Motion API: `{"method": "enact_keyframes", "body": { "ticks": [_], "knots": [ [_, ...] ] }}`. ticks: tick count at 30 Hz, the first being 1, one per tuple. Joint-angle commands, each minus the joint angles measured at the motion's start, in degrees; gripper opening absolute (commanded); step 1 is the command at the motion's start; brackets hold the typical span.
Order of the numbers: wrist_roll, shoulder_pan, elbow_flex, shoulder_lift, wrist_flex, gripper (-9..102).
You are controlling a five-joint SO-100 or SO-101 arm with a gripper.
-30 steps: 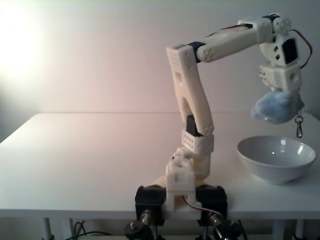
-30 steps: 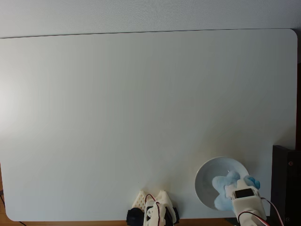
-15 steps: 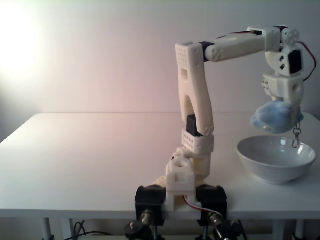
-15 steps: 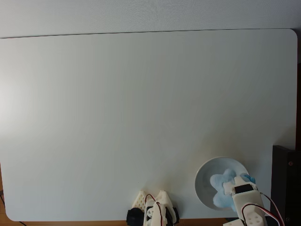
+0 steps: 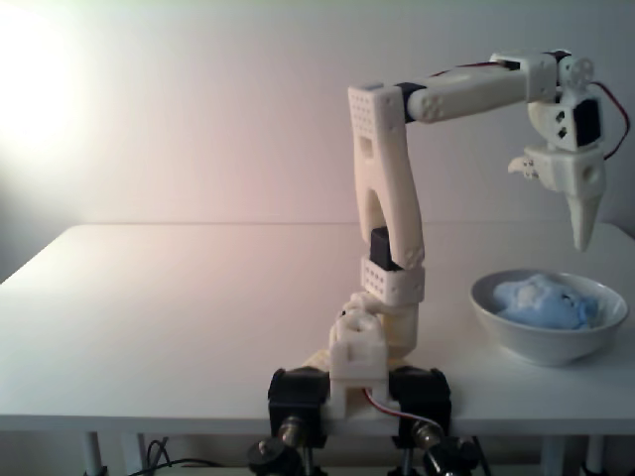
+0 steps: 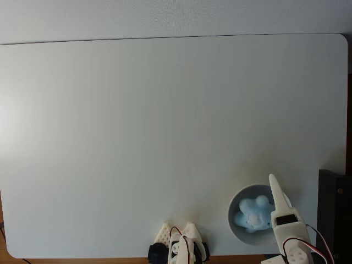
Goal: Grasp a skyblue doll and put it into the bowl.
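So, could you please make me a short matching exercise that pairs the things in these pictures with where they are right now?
Things:
1. doll
2. bowl
3. tool
4. arm base

Places:
A. clamped at the table's near edge
B. hanging in the air above the bowl, holding nothing
C. lying inside the bowl
D. standing on the table, right of the arm in the side-on fixed view

Pairs: 1-C, 2-D, 3-B, 4-A
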Motion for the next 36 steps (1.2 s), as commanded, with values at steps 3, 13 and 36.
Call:
{"method": "enact_keyframes", "body": {
  "ticks": [3,13,36],
  "knots": [
    [-0.53,0.09,-1.14,0.35,-0.62,92],
    [0.09,-5.45,-6.24,1.05,0.00,56],
    [0.26,-53.09,-9.84,19.51,0.09,5]
  ]
}}
